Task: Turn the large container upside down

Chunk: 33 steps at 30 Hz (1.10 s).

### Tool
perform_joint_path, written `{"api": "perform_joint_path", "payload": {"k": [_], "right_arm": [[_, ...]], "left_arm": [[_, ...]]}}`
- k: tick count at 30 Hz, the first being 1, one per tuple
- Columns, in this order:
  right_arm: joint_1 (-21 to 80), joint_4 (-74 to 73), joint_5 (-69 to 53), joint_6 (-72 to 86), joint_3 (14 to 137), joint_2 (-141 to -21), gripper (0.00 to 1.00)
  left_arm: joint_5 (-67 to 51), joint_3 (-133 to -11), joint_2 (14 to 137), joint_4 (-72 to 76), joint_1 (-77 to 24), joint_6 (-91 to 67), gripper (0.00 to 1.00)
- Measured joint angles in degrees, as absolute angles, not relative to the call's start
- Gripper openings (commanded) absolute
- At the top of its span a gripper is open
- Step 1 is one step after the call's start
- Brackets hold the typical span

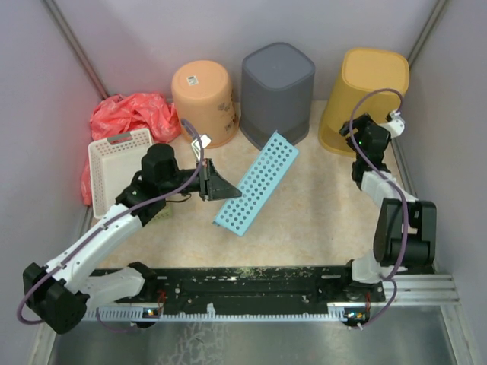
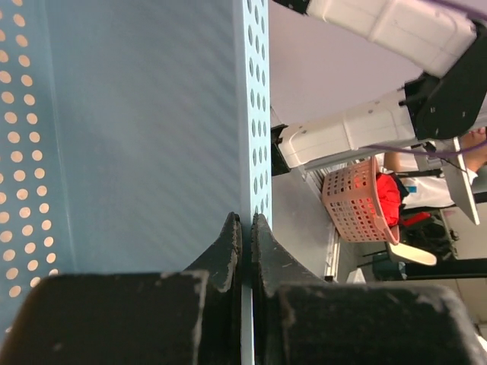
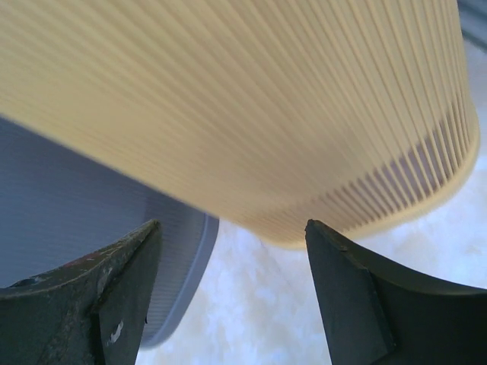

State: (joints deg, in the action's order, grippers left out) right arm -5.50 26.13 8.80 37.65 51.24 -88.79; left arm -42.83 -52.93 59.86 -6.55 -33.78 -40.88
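**Top external view.** The light-blue perforated container (image 1: 259, 182) is at the middle of the tabletop (image 1: 319, 220). It is tipped up on one long edge, with a wall of round holes facing the camera. It runs on a slant from near the left tool (image 1: 215, 185) up toward the grey bin (image 1: 277, 87). The left tool meets its lower-left end. Three bins stand along the back with their bottoms up: an orange bin (image 1: 204, 91), the grey one, and a yellow bin (image 1: 365, 87) that leans a little. The right tool (image 1: 374, 123) is just beside the yellow bin's near side. A white basket (image 1: 114, 163) is at the left edge, next to a red plastic bag (image 1: 129, 114).

**Left wrist view.** The left tool's black fingers (image 2: 228, 243) are pressed together on the thin edge of a perforated wall of the blue container, pinching it. A smooth blue panel fills the left of the view. It is probably the container's inside floor, though the close framing leaves that unsure.

**Right wrist view.** The right tool's fingers (image 3: 114, 289) are spread wide with nothing between them. The yellow bin's ribbed side fills the top of the view just ahead, and its rim is down near the tabletop. Part of the grey bin shows at the left.
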Motion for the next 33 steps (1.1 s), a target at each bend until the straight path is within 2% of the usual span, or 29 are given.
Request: {"api": "perform_joint_path", "payload": {"k": [6, 10, 13, 21, 27, 29, 32, 33], "right_arm": [[-5.54, 17.80, 3.38, 42.96, 41.80, -70.94, 0.74], [-5.48, 12.43, 1.50, 45.08, 39.42, -57.67, 0.76], [-5.48, 7.03, 2.72, 44.51, 40.34, -52.16, 0.76], [-5.48, -1.52, 3.49, 43.11, 44.40, -47.97, 0.76], [-5.48, -4.86, 2.66, 43.13, 44.36, -47.68, 0.76], [-5.48, -6.07, 2.42, 43.07, 44.36, -47.24, 0.76], [-5.48, -8.12, 1.89, 42.59, 44.36, -46.04, 0.76], [-5.48, -8.78, 1.67, 42.46, 44.36, -45.56, 0.76]], "left_arm": [[-47.66, -48.73, 63.33, 6.22, -34.11, -48.21, 0.00], [-51.24, -43.46, 67.31, 23.29, -34.41, -58.70, 0.00], [-52.60, -41.43, 72.14, 35.90, -34.44, -67.66, 0.00], [-50.68, -40.88, 92.95, 70.67, -35.18, -92.95, 0.00], [-45.60, -40.27, 105.62, 83.22, -35.57, -105.69, 0.00], [-44.91, -39.70, 107.37, 84.20, -35.62, -106.74, 0.07], [-44.21, -38.94, 108.36, 85.78, -35.62, -106.45, 0.37], [-44.10, -38.63, 108.51, 86.39, -35.62, -106.06, 0.42]]}}
